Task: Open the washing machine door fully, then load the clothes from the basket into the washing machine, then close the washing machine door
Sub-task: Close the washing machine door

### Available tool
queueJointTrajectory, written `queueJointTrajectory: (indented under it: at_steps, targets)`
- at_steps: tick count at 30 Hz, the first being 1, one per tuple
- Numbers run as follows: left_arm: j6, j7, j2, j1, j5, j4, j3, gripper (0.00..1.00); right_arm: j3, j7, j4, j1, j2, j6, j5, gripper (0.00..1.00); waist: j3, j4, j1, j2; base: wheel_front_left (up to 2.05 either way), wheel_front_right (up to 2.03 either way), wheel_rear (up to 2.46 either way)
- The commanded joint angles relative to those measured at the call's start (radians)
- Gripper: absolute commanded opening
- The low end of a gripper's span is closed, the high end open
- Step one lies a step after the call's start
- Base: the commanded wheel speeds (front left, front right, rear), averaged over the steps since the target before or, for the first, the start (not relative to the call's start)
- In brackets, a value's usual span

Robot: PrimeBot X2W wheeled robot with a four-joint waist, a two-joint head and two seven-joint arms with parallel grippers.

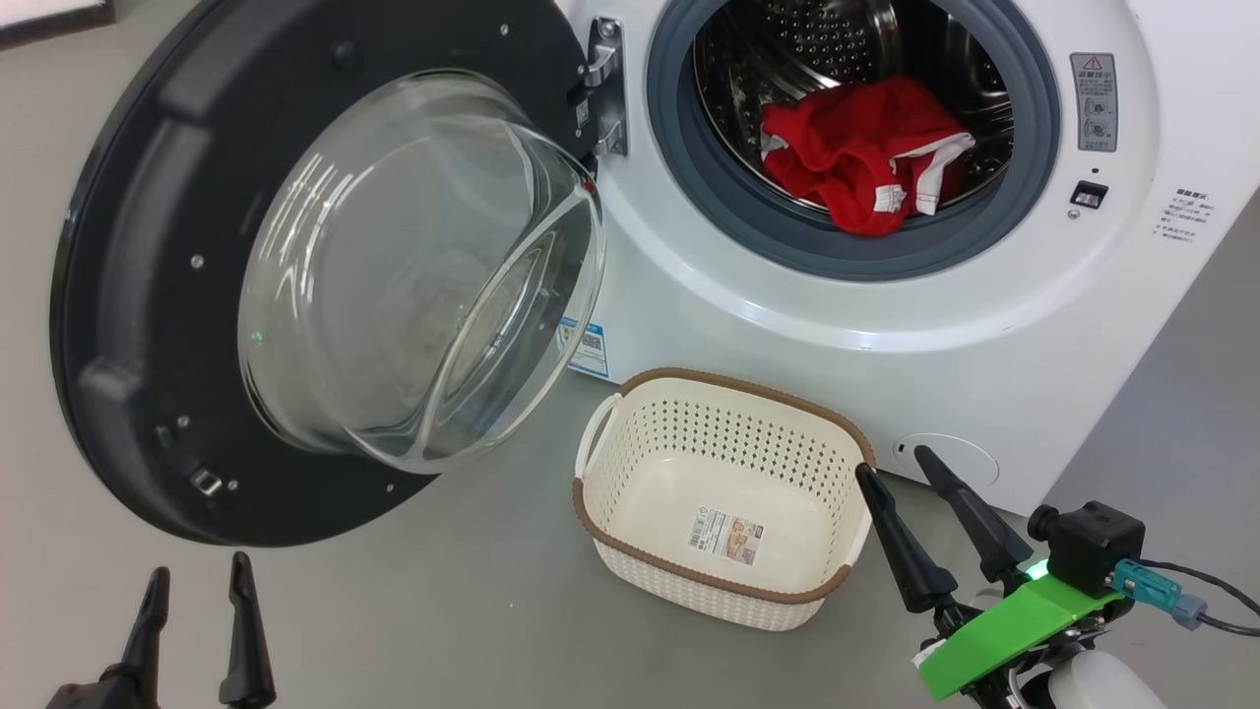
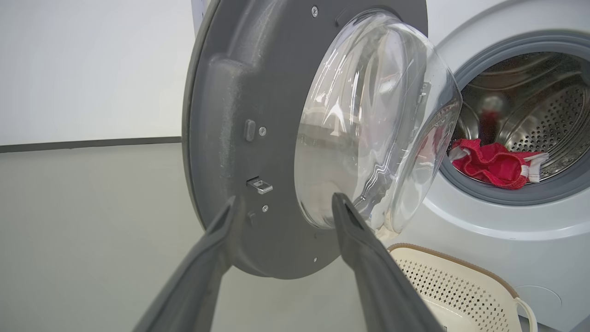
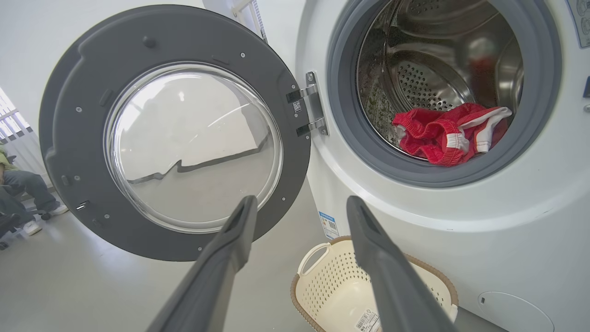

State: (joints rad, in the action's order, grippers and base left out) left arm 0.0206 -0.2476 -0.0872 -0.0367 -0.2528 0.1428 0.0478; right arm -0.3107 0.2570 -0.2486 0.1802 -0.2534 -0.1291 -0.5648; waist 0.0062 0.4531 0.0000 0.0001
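Observation:
The washing machine [image 1: 886,325] stands with its round door [image 1: 148,295] swung wide to the left, the clear glass bowl [image 1: 423,266] bulging toward me. Red clothes with white stripes [image 1: 866,158] lie at the front of the steel drum, also seen as clothes [image 3: 449,133] in the right wrist view and clothes [image 2: 495,163] in the left wrist view. The cream basket [image 1: 630,433] sits on the floor before the machine with nothing inside but its label. My left gripper [image 1: 197,581] is open, low, below the door. My right gripper [image 1: 898,471] is open beside the basket's right end.
A grey floor [image 1: 443,611] spreads around the basket and under the door. A person's legs and shoes [image 3: 27,198] show at the far left of the right wrist view, beside a wheeled chair. A pale wall [image 2: 83,69] rises behind the door.

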Motion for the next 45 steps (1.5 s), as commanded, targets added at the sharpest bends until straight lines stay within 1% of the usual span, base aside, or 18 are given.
queueJointTrajectory:
  at_steps: [1,4,5,6,8,11,17,20,26,29,31,33,36,37,41,45]
  targets:
    - [-0.010,-0.002,-0.023,0.022,-0.013,-0.028,0.030,0.98,-0.014,0.005,0.021,0.006,-0.003,-0.002,-0.005,1.00,0.000,0.000,0.0000,-0.0001,0.00,0.00,0.00]
    - [-0.011,0.002,-0.027,0.023,-0.017,-0.031,0.031,0.75,-0.012,0.005,0.021,0.006,-0.001,-0.002,-0.004,1.00,0.000,-0.001,0.0000,-0.0001,0.00,0.00,0.00]
    - [-0.011,0.003,-0.028,0.023,-0.019,-0.033,0.031,0.45,-0.012,0.005,0.022,0.006,-0.001,-0.002,-0.004,1.00,0.001,-0.001,0.0000,-0.0001,0.00,0.00,0.00]
    - [-0.012,0.005,-0.029,0.023,-0.021,-0.035,0.031,0.33,-0.012,0.005,0.022,0.007,-0.001,-0.002,-0.004,1.00,0.002,-0.002,0.0000,-0.0001,0.00,0.00,0.00]
    - [-0.011,0.009,-0.034,0.026,-0.025,-0.039,0.034,0.00,-0.011,0.005,0.022,0.008,-0.001,-0.002,-0.003,1.00,0.004,-0.003,0.0000,-0.0001,0.00,0.00,0.00]
    - [-0.006,0.014,-0.045,0.036,-0.030,-0.048,0.035,0.00,-0.009,0.005,0.023,0.009,-0.001,-0.002,-0.001,1.00,0.008,-0.003,0.0000,-0.0001,0.00,0.00,0.00]
    - [0.018,0.042,-0.092,0.083,-0.052,-0.095,0.051,0.00,-0.006,0.005,0.022,0.012,-0.003,-0.002,0.000,1.00,0.014,-0.001,0.0000,-0.0001,0.00,0.00,0.00]
    - [0.025,0.070,-0.124,0.111,-0.069,-0.138,0.071,0.00,-0.007,0.005,0.022,0.013,-0.003,-0.002,0.000,1.00,0.014,-0.002,0.0000,-0.0001,0.00,0.00,0.00]
    - [0.043,0.151,-0.181,0.177,-0.147,-0.213,0.124,0.00,-0.007,0.005,0.021,0.013,-0.002,-0.002,0.001,1.00,0.015,-0.004,0.0000,-0.0001,0.00,0.00,0.00]
    - [0.053,0.207,-0.212,0.233,-0.209,-0.234,0.153,0.00,-0.006,0.005,0.020,0.014,-0.005,-0.002,0.001,1.00,0.016,-0.004,0.0000,-0.0001,0.00,0.00,0.00]
    - [0.060,0.248,-0.223,0.283,-0.279,-0.230,0.180,0.00,-0.008,0.005,0.019,0.017,-0.008,-0.002,0.001,1.00,0.016,-0.005,0.0000,-0.0001,0.00,0.00,0.00]
    - [0.065,0.293,-0.247,0.335,-0.340,-0.207,0.208,0.00,-0.011,0.005,0.019,0.021,-0.010,-0.002,0.001,1.00,0.017,-0.008,0.0000,-0.0001,0.00,0.00,0.00]
    - [0.069,0.366,-0.271,0.416,-0.452,-0.137,0.252,0.00,-0.016,0.005,0.018,0.025,-0.012,-0.002,0.000,1.00,0.016,-0.014,0.0000,-0.0001,0.00,0.00,0.00]
    - [0.069,0.366,-0.271,0.416,-0.452,-0.137,0.252,0.00,-0.016,0.005,0.018,0.025,-0.012,-0.002,0.000,1.00,0.016,-0.014,0.0000,-0.0001,0.00,0.00,0.00]
    - [0.054,0.461,-0.290,0.516,-0.608,-0.015,0.323,0.00,-0.018,0.005,0.018,0.025,-0.013,-0.002,-0.002,1.00,0.016,-0.027,0.0000,-0.0001,0.00,0.00,0.00]
    - [0.023,0.556,-0.298,0.605,-0.755,0.121,0.391,0.00,-0.018,0.005,0.017,0.024,-0.015,-0.002,-0.002,1.00,0.018,-0.040,0.0000,-0.0001,0.00,0.00,0.00]
